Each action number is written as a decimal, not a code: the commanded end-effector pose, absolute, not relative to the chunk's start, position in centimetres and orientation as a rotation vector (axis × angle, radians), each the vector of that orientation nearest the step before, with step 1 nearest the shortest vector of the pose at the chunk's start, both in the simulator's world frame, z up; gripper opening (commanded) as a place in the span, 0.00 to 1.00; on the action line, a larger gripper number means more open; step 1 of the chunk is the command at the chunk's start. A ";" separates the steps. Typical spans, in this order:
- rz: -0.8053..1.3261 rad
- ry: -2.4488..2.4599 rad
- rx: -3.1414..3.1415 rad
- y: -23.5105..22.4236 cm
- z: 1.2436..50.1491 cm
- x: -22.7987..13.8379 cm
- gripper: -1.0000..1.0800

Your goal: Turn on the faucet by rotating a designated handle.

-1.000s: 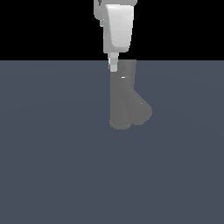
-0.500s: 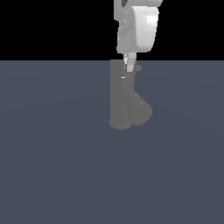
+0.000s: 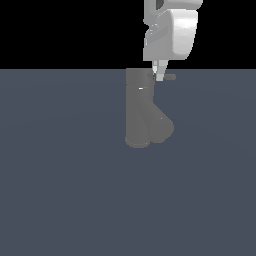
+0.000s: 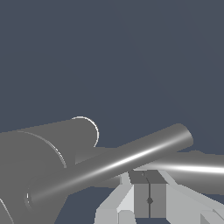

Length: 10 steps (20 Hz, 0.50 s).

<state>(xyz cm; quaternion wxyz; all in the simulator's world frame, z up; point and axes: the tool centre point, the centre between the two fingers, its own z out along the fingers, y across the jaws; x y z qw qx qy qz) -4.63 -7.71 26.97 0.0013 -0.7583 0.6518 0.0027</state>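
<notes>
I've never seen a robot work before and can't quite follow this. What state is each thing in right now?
Faucet: upright on the floor, stubby spout angled toward the exterior view's right.
Handle: sticks out sideways from the faucet's top, toward the exterior view's right.
Gripper: shut, pads together, fingertips at handle height beside the faucet's top, apparently against the rod; nothing gripped.

Exterior view level and side-on, some way back, facing the upright faucet on the floor, wrist view very close above, looking along the handle, both views sharing handle and faucet top
</notes>
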 end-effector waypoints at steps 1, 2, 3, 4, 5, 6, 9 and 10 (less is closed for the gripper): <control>0.009 2.049 -2.377 -8.1 27.0 -4.3 0.00; 0.008 2.051 -2.376 -8.3 27.0 -4.1 0.00; 0.008 2.052 -2.375 -8.5 27.0 -4.0 0.00; 0.008 2.053 -2.374 -8.7 27.0 -3.8 0.00; 0.008 2.055 -2.372 -8.9 27.0 -3.6 0.00; 0.007 2.056 -2.371 -9.1 27.0 -3.4 0.00; 0.007 2.061 -2.368 -9.7 27.0 -2.9 0.00; 0.007 2.062 -2.367 -9.9 27.0 -2.7 0.00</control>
